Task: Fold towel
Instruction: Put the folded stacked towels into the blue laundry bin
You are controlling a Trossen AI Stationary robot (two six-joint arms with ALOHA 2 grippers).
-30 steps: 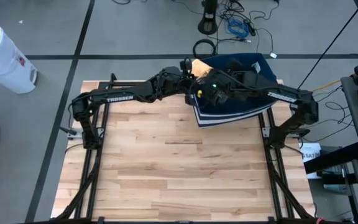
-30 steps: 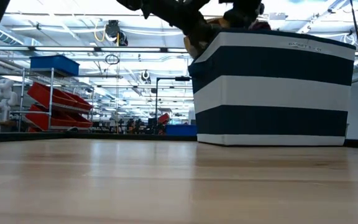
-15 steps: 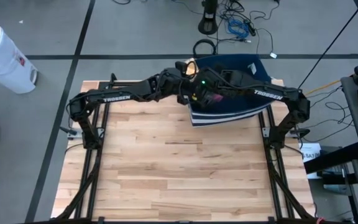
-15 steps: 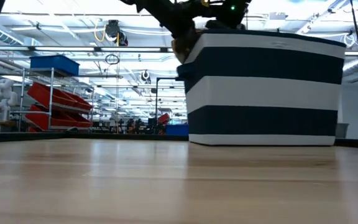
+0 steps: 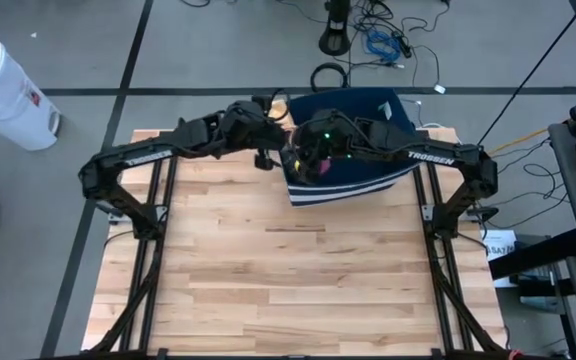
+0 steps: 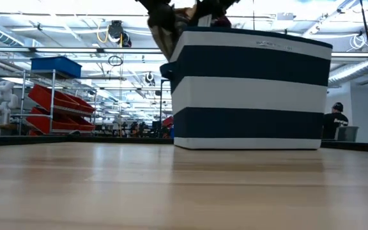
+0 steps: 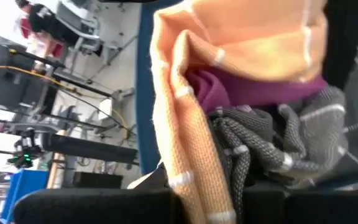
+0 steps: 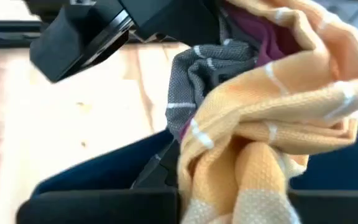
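Held at one basket's edge: bunched cloth (image 7: 241,81).

A light wooden table (image 5: 268,270) is filling the frame's centre, with a navy-and-white striped basket (image 6: 248,89) sitting at its upper right edge.

Both grippers are nearly closed: they hold cloth. In the low view, the basket (image 6: 248,89) wall conceals its contents. Orange towel (image 7: 241,56) is cut off by both wrist views' edges; its full extent is unseen.
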